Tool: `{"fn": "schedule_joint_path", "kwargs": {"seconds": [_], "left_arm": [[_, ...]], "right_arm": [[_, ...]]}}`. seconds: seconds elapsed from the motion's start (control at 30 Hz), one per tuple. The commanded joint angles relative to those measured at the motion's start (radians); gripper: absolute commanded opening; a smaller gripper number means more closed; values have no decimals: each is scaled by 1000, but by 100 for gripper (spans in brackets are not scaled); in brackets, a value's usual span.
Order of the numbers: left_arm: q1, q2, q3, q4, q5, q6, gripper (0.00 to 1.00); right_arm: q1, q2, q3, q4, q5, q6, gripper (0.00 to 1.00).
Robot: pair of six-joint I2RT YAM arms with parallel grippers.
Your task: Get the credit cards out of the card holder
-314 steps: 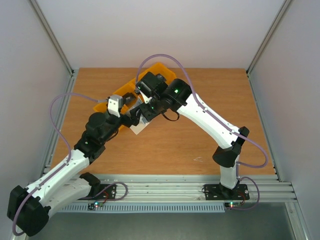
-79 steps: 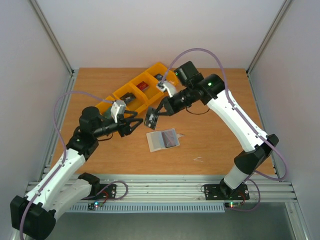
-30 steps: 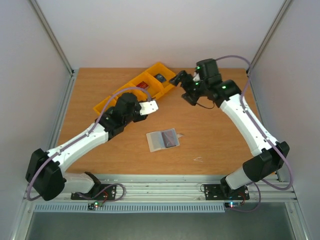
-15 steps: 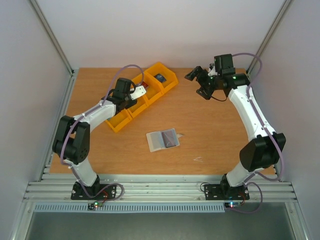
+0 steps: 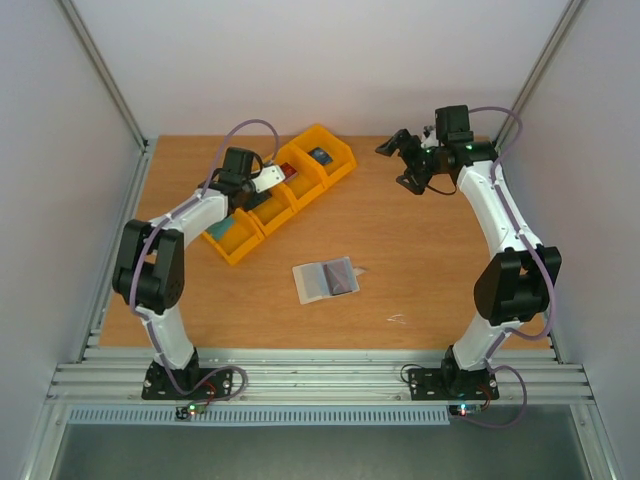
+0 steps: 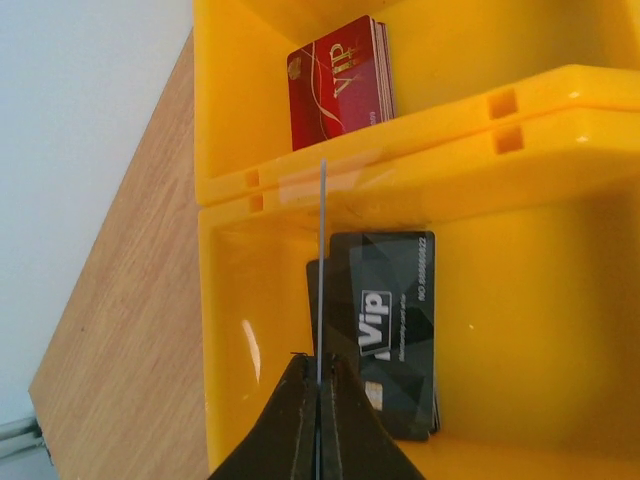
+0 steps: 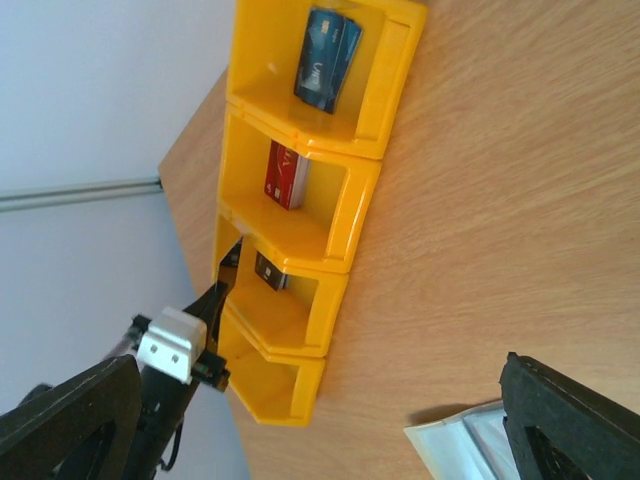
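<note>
Yellow bin row (image 5: 229, 254) now under the left fingers (image 6: 285, 440), swung over from the right fingers | clamped on a thin card (image 6: 321, 270) seen edge-on above the black VIP card (image 6: 395, 320) | right fingers (image 7: 70, 420) apart, empty, pulled back | holder lies open mid-surface; deposit appears imminent.

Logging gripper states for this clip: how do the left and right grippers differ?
On the left gripper the fingers pinch a thin card edge-on; on the right gripper they are spread and empty. The left gripper hangs over the yellow bins; the right gripper is beside them. Both are away from the card holder.
</note>
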Motion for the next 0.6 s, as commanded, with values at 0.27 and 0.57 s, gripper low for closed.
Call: {"fn": "schedule_joint_path", "kwargs": {"seconds": [0.27, 0.57], "left_arm": [[20, 141, 86, 34, -12, 60, 0], [32, 47, 38, -29, 24, -3, 0]], "right_arm": [[-27, -34, -13, 6, -15, -37, 99], [-29, -29, -10, 18, -28, -32, 99]]}}
